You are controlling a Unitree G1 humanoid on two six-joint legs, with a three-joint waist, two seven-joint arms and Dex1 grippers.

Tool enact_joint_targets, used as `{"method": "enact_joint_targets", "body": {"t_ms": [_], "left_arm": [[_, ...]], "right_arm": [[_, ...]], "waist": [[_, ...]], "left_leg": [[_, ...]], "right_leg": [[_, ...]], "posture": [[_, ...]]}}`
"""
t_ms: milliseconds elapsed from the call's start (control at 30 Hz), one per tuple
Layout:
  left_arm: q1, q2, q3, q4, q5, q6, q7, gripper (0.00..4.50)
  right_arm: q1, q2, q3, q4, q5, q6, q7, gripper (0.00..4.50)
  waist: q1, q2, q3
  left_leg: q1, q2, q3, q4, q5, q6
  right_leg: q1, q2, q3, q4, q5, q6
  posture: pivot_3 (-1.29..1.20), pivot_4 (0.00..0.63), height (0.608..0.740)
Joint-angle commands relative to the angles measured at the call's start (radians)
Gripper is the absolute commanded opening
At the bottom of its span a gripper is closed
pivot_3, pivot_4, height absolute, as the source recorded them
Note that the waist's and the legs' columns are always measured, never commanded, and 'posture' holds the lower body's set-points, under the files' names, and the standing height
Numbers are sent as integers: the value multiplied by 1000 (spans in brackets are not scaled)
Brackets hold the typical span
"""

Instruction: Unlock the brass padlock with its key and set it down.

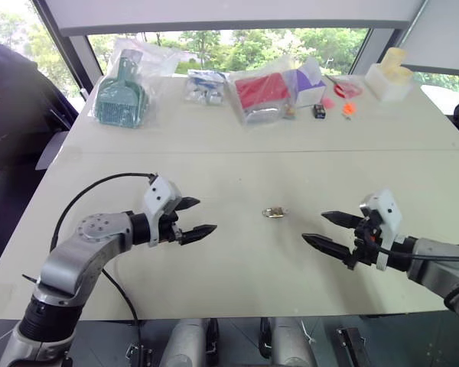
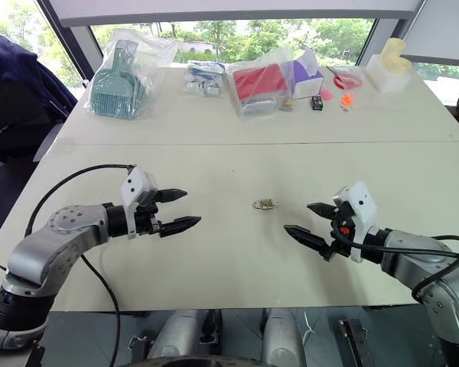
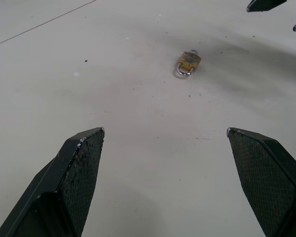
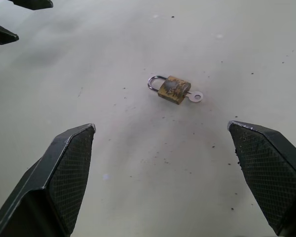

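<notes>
The tiny brass padlock lies flat on the white table midway between my two grippers, its silvery shackle closed. Its key sticks out of the bottom of the brass body. My left gripper hovers to the left of the padlock, open and empty, pointing toward it. My right gripper hovers to the right of it, also open and empty. Neither touches the padlock.
Along the table's far edge lie a bagged teal scoop, a small bag of parts, a bagged red box, a purple-and-white box, small black and orange bits and a white foam block.
</notes>
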Motion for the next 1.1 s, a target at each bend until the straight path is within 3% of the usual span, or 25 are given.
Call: {"method": "enact_joint_targets", "body": {"t_ms": [33,733,833,967,1100], "left_arm": [[3,5,16,-21,-23,-11,-8,4155],[-41,2,-19,37,23,-27,15,4155],[-126,21,-54,108,43,-51,-41,4155],[-326,69,-227,325,201,-196,-203,4155],[-561,-45,-366,613,297,-279,-318,4155]], "right_arm": [[-7,3,-5,-33,0,-14,-4,4466],[-73,17,54,-9,-3,17,-54,4466],[-74,10,35,-24,12,43,-70,4466],[-16,-16,-57,-63,66,91,-67,4466],[19,-12,-75,-85,51,90,-82,4466]], "waist": [[0,0,0],[0,0,0],[6,0,0],[29,0,0],[30,-1,0]], "left_leg": [[0,0,0,0,0,0],[0,0,0,0,0,0],[0,0,0,0,0,0],[0,0,1,0,0,0],[-1,0,1,0,0,0]], "right_leg": [[0,0,0,0,0,0],[0,0,0,0,0,0],[0,0,0,0,0,0],[0,0,0,0,0,0],[0,0,0,-1,0,0]], "posture": [[0,150,735],[0,150,735],[0,150,735],[0,150,735],[0,150,735]]}}
